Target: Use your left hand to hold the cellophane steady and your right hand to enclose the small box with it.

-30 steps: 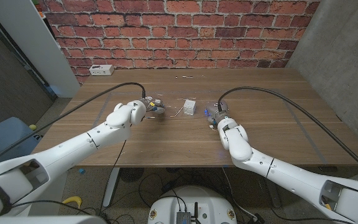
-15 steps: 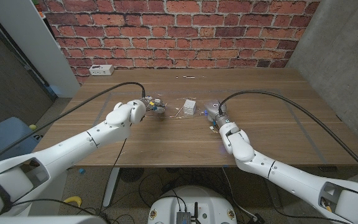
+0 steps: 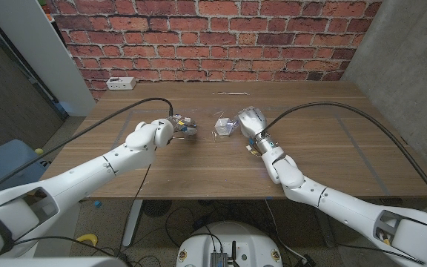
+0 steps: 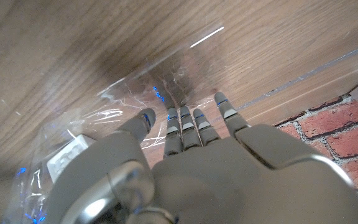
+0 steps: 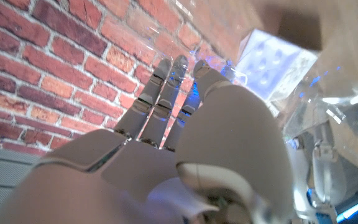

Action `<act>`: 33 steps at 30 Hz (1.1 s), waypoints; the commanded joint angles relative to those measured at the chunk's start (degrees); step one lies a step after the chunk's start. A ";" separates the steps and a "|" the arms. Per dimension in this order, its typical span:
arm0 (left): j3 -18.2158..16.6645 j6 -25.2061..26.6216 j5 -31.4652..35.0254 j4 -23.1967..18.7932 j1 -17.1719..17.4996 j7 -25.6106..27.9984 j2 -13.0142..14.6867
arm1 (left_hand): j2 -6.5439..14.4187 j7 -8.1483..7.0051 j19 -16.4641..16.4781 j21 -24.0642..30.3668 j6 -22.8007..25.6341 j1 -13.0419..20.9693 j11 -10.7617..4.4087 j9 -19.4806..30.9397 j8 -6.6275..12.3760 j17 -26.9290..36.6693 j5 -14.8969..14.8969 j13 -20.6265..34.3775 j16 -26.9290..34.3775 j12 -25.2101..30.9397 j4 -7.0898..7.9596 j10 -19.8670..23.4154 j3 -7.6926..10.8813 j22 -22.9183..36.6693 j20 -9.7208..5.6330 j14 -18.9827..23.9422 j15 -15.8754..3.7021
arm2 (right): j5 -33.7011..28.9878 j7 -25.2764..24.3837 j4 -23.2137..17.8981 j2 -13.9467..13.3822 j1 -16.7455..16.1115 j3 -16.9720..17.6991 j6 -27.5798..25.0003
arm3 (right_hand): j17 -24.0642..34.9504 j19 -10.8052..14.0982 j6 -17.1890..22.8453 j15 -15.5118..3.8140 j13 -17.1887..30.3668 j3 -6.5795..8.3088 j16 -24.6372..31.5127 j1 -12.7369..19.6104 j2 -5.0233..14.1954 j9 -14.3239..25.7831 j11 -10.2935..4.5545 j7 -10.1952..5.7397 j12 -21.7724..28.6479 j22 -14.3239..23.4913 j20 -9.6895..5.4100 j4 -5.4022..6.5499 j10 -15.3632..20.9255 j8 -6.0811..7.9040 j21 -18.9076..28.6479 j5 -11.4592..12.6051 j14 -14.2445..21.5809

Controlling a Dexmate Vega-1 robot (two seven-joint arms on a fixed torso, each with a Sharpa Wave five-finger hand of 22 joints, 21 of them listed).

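A small white box (image 3: 225, 127) stands on a sheet of clear cellophane (image 3: 212, 130) near the middle of the wooden table (image 3: 325, 141). My left hand (image 3: 178, 127) is to the box's left, its fingers (image 4: 182, 127) spread and pressing down on the cellophane (image 4: 166, 87). The box (image 4: 66, 163) lies beside its thumb. My right hand (image 3: 251, 121) is raised just right of the box, tilted toward it. Its fingers (image 5: 166, 87) and thumb lie close together, pinching the lifted right edge of the cellophane (image 5: 325, 102), and the box (image 5: 271, 67) is just beyond them.
A white power strip (image 3: 119, 83) lies at the table's far left corner. A thin pale strip (image 3: 224, 93) lies near the far edge. A brick wall (image 3: 213, 37) runs behind the table. Black cables (image 3: 332, 111) trail from both wrists over the tabletop.
My right hand has risen from the table and swung toward the box, lifting the cellophane's right side with it. The left hand has stayed pressed on the sheet.
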 commanded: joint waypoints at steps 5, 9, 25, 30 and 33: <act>-0.56 -0.43 -1.03 -0.04 0.46 0.90 0.53 | -0.05 -0.14 0.39 -0.05 -0.17 -0.70 -0.10 0.16 0.22 0.02 0.09 0.09 0.22 0.30 0.08 -0.25 0.21 0.12 0.07 -0.26 -0.08 | 0.75 -10.31 5.31 1.78 5.70 -3.13 6.04 | -0.15 0.18 0.34 -8.63 -0.01 -0.43 -0.40 0.91 0.20 0.04 -0.23 -0.11 -0.01 0.14 -2.85 0.15 0.78 -0.32 0.63 0.20 0.33; -0.81 -0.40 -1.41 -0.13 0.76 1.17 0.78 | -0.05 -0.16 0.48 -0.06 -0.25 -0.68 -0.24 0.15 0.20 -0.08 0.10 0.08 0.19 0.31 -0.09 -0.27 0.20 0.12 0.04 -0.22 -0.08 | 0.60 -9.57 6.16 2.25 6.93 -4.00 6.82 | -0.24 0.11 0.37 -8.63 -0.02 -0.62 -0.56 1.01 0.19 0.01 -0.27 -0.26 -0.17 0.15 -3.11 0.26 0.74 -0.47 0.83 0.23 0.33; -1.57 -0.67 -3.06 -0.36 1.70 2.18 1.51 | 0.12 0.09 0.99 -0.04 -0.39 -0.73 -0.26 0.14 0.21 -0.21 0.11 0.07 0.18 0.34 -0.48 -0.42 0.04 0.13 0.14 -0.12 0.04 | 0.25 -9.28 13.21 6.59 13.59 -7.51 9.71 | -0.51 -0.03 0.74 -8.65 -0.05 -1.16 -0.92 1.26 0.19 -0.07 -0.34 -0.22 -0.42 0.13 -3.42 0.46 1.04 -0.82 1.43 0.31 0.56; -1.66 -0.83 -3.12 -0.50 1.89 2.76 1.73 | 0.10 -0.16 1.03 -0.09 -0.83 -0.68 -0.21 0.14 0.06 -0.28 0.12 0.06 0.16 0.34 -0.72 -0.48 0.05 0.13 0.20 -0.04 0.05 | 1.14 -9.49 16.18 8.46 15.30 -8.15 8.87 | -0.58 -0.12 0.67 -8.65 -0.06 -1.34 -1.02 1.31 0.21 -0.09 -0.52 -0.34 -0.53 0.12 -3.48 0.53 1.09 -1.01 1.61 0.32 0.65; -1.77 -0.28 -3.17 -0.65 1.92 2.47 1.85 | 0.18 -0.38 1.05 -0.14 -1.15 -0.61 -0.24 0.13 -0.01 -0.32 0.14 0.06 0.15 0.40 -0.91 -0.41 0.06 0.14 0.16 0.02 0.04 | 1.87 -9.65 17.91 9.49 16.14 -8.28 7.61 | -0.64 -0.18 0.69 -8.65 -0.06 -1.45 -1.09 1.36 0.23 -0.09 -0.47 -0.26 -0.61 0.12 -3.47 0.56 1.10 -1.10 1.74 0.34 0.71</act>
